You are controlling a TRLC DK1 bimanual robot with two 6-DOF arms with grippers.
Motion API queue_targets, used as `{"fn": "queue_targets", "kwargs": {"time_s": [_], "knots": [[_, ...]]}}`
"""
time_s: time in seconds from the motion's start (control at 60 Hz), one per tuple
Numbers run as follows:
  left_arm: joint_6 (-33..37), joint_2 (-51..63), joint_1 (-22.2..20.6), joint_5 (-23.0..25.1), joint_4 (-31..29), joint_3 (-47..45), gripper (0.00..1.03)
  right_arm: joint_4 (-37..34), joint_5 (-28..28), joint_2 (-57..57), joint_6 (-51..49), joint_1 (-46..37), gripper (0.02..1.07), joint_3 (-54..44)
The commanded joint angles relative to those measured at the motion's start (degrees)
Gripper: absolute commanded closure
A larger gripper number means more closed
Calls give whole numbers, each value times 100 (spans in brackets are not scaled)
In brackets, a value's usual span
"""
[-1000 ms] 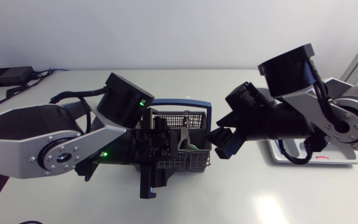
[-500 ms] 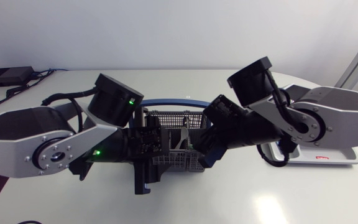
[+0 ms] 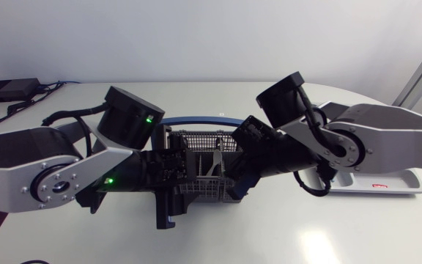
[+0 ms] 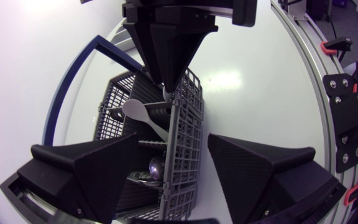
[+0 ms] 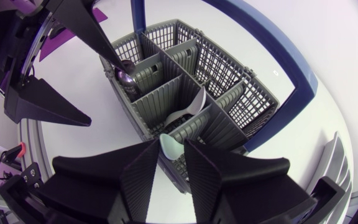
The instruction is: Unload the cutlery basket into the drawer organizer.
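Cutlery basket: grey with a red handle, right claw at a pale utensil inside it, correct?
The handle is blue, not red; the right wrist view shows it. The cutlery basket is grey, with the right claw at a pale utensil inside it.

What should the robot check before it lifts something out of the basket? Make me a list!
1. Right gripper holds the pale utensil: ok, both fingers pinch it.
2. Left gripper steadies the cutlery basket: not ok, open, fingers astride one wall.
3. Utensil free to lift: cannot tell, its lower end is hidden.
4. Metal spoon out of the way: ok, it sits in another compartment.
5. Drawer organizer has room: cannot tell, mostly hidden in the head view.
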Motion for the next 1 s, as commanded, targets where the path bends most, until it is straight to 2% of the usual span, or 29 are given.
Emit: {"fn": "queue_targets", "kwargs": {"time_s": [0.0, 0.067, 0.25, 0.55, 0.983], "knots": [[46, -97, 55, -18, 42, -187, 25, 39, 20, 171, 131, 69, 81, 113], [46, -106, 55, -18, 42, -196, 25, 74, 29, 206, 122, 104, 89, 113], [38, -133, 46, -18, 42, -240, 25, 83, 64, 250, 122, 131, 96, 122], [11, -150, 2, -18, 51, -310, 25, 83, 2, -31, 210, 78, 97, 166], [-33, -203, -24, -9, 95, -407, 25, -629, -1395, -699, 579, -643, 97, 702]]}}
